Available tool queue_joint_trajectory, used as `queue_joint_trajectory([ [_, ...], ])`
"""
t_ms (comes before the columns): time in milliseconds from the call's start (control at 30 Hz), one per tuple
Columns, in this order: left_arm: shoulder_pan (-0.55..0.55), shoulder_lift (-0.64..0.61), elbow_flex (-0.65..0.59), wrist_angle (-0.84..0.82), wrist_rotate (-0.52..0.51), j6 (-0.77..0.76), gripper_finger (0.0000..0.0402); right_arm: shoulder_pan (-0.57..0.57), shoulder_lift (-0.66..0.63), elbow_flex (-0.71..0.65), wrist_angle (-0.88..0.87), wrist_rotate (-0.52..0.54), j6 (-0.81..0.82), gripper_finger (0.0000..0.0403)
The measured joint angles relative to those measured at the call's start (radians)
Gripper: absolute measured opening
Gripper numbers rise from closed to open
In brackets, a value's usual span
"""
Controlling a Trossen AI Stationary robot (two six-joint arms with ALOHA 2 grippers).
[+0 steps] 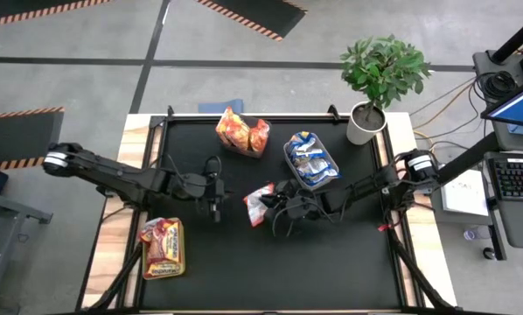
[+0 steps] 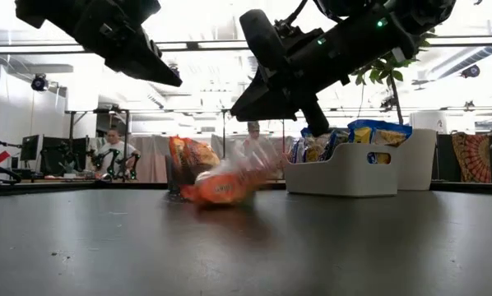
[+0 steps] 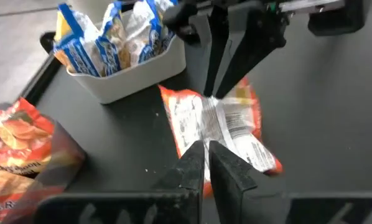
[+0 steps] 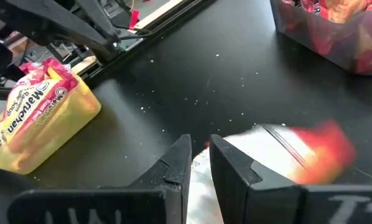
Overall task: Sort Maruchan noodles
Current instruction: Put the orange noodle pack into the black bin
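Observation:
An orange Maruchan noodle packet [image 1: 258,205] [image 3: 226,127] is at the table's middle, its white printed back toward my left wrist camera. My right gripper [image 1: 272,201] [image 4: 199,142] is shut on it. In the low view the packet [image 2: 221,187] is blurred below that gripper. My left gripper [image 1: 216,203] [image 3: 208,146] is shut and holds nothing. It hangs above the table just left of the packet, pointing at it. My right gripper pinches the packet between its two fingers [image 3: 218,74], on the upper middle of its printed back [image 3: 216,106]. The fingers slant down from the table's right side. The packet hangs tilted below them. Whether its lower end touches the table, I cannot tell.
A grey bin [image 1: 265,140] of orange packets stands at the far middle. A white bin [image 1: 287,150] [image 2: 345,177] of blue-and-yellow packets is right of it. A yellow bin [image 1: 183,254] [image 4: 55,134] of red-and-white packets is near left. A potted plant [image 1: 366,122] is far right. People sit beyond the table.

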Motion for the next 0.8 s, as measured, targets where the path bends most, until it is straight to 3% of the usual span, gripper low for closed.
queue_joint_trajectory([
  [433, 0.0, 0.036, -0.027, 0.05, 0.006, -0.028, 0.0049, -0.014, -0.029, 0.002, -0.063, -0.043, -0.023, 0.0009],
  [800, 0.0, 0.256, -0.046, 0.287, 0.011, -0.054, 0.0041, 0.012, -0.121, 0.124, -0.65, -0.078, 0.101, 0.0009],
])
